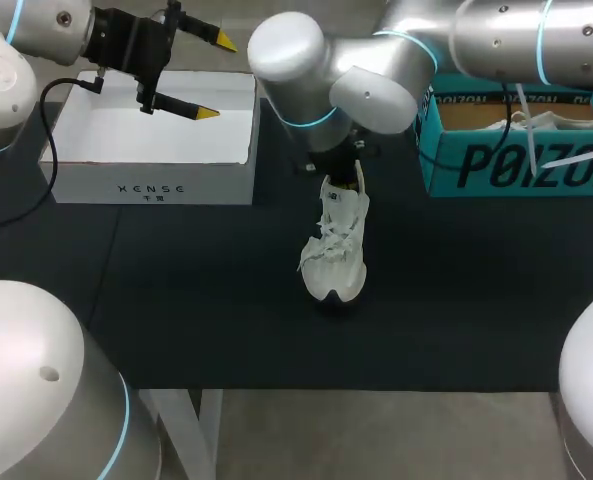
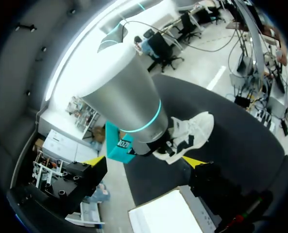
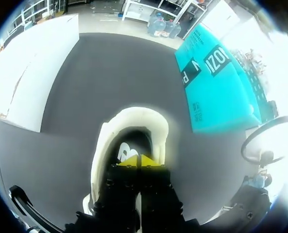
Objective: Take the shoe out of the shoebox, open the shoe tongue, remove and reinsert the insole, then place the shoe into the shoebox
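A white laced shoe (image 1: 336, 245) lies on the black table (image 1: 196, 300), toe towards the front edge. My right gripper (image 1: 348, 170) hangs over its heel end. In the right wrist view that gripper (image 3: 140, 160) is shut, its yellow tips pressed together inside the shoe's mouth (image 3: 105, 141), just above the printed insole (image 3: 125, 151); I cannot tell whether anything thin is pinched. The white shoebox (image 1: 151, 188) stands open at the back left. My left gripper (image 1: 216, 76) is open above its right part, holding nothing. The left wrist view shows the shoe (image 2: 194, 131) beyond my left gripper (image 2: 144, 162).
A teal box (image 1: 506, 160) with another white shoe (image 1: 556, 122) in it stands at the back right, close to my right arm. The right wrist view has the teal box (image 3: 211, 87) beside and ahead of the shoe. Bare black table surrounds the shoe.
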### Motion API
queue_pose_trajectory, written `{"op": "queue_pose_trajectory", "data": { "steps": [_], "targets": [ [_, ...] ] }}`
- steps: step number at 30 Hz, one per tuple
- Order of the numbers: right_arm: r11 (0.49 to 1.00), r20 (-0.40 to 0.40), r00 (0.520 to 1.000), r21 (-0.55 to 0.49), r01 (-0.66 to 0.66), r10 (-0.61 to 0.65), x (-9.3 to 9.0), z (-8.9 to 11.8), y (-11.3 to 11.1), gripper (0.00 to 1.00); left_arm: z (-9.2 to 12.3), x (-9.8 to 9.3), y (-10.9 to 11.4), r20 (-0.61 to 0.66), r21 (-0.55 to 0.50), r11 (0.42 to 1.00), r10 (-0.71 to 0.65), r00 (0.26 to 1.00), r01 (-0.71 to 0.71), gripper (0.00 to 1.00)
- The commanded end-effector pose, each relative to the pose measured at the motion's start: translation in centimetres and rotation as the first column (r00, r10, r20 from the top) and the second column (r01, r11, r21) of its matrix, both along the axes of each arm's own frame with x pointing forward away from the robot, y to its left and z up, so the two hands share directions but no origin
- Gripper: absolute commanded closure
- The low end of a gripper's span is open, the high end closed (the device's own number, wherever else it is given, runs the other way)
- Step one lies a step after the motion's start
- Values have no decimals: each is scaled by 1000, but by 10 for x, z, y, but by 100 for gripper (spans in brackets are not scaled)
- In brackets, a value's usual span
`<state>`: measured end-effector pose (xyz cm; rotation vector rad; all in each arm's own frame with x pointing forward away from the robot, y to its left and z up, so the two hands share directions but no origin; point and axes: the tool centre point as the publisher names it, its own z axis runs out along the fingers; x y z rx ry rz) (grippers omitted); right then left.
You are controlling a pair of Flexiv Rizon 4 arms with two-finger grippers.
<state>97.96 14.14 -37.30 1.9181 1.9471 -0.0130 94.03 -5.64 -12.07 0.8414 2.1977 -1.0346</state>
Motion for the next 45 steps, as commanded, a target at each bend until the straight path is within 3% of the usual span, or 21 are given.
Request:
{"op": "queue_pose_trajectory", "data": {
  "steps": [1,8,15,19,21,28,40,45],
  "targets": [
    [1000,-14,1000,7,-5,5,6,-13,0,100,0,0,0,1,2,1000,1,1000,-1,0],
    [998,-44,999,58,5,-2,8,-39,3,100,0,0,0,1,2,1000,1,1000,-1,0],
    [997,-79,997,82,9,-2,3,-51,12,100,0,0,0,1,2,1000,1,1000,-1,0],
    [989,-133,990,135,57,-39,0,-41,9,100,0,0,0,1,2,1000,1,1000,-1,0],
    [980,-117,991,177,90,-69,-3,-31,4,100,0,0,0,1,2,1000,1,1000,-1,0],
    [988,-84,993,121,94,-84,-7,-5,-8,100,0,0,0,1,2,1000,1,1000,-1,0],
    [985,-174,981,137,108,-84,-12,-55,-13,100,0,0,0,1,2,1000,1,1000,-1,0],
    [984,-171,982,148,101,-75,-11,-47,-6,100,0,0,0,1,2,1000,1,1000,-1,0]
  ]
}}
